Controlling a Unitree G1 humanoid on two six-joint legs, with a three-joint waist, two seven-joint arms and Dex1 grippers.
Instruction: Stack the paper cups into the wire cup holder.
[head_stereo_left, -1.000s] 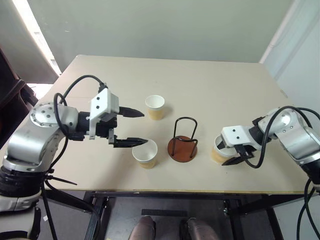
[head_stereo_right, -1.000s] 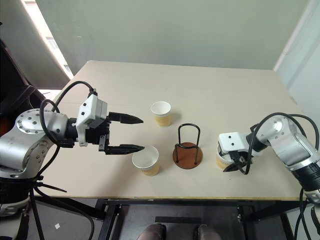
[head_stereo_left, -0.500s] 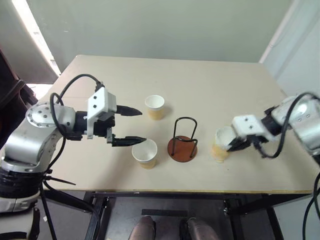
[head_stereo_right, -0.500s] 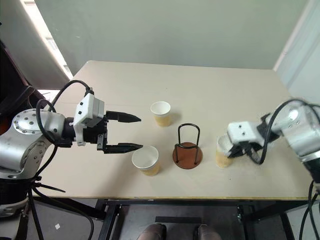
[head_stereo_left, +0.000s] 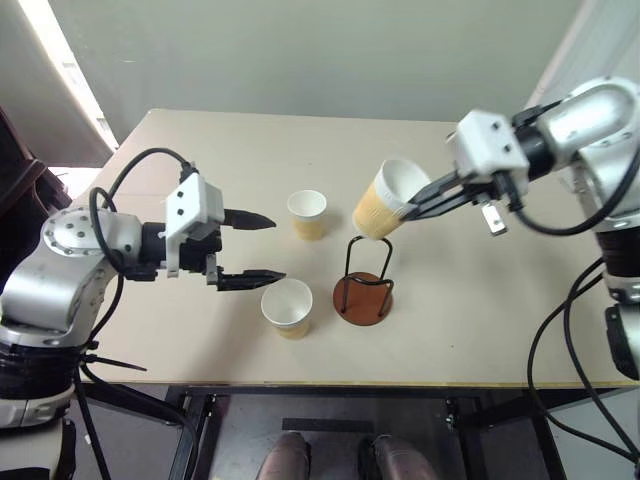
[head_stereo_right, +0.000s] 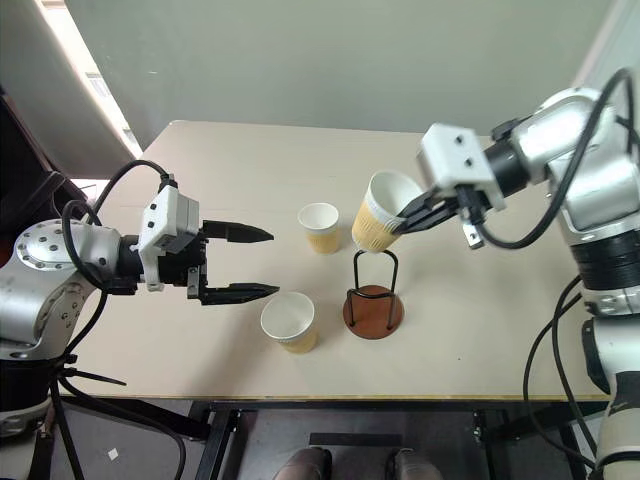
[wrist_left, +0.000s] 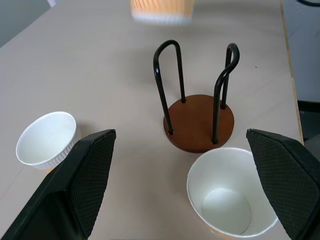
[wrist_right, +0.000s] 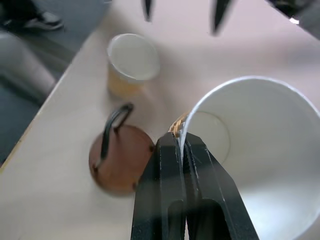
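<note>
Nearest the front edge of the tabletop (head_stereo_left: 470, 340) stands one paper cup (head_stereo_left: 287, 306), upright and open-mouthed, just beside the wire cup holder (head_stereo_left: 364, 284), whose reddish-brown disc base sits flat with its two black wire loops rising from it and nothing inside it. The left pincer (head_stereo_left: 258, 246) hovers just to the left of that near cup with its two black fingers spread wide apart, one finger reaching toward the cup's rim and the other pointing toward the farther cup; it grips nothing. In the left wrist view the near cup (wrist_left: 234, 192) and the holder (wrist_left: 199, 109) lie between the spread fingers (wrist_left: 75, 187). A second paper cup (head_stereo_left: 308, 214) stands upright a little farther back, to the left of the holder and apart from it. The third paper cup (head_stereo_left: 387, 199) is off the tabletop, tilted, held in the air just above and behind the tops of the wire loops. The right pincer (head_stereo_left: 418, 204) is clamped tight on that cup's rim, one finger inside and one outside the wall, as the right wrist view shows (wrist_right: 181, 150).
</note>
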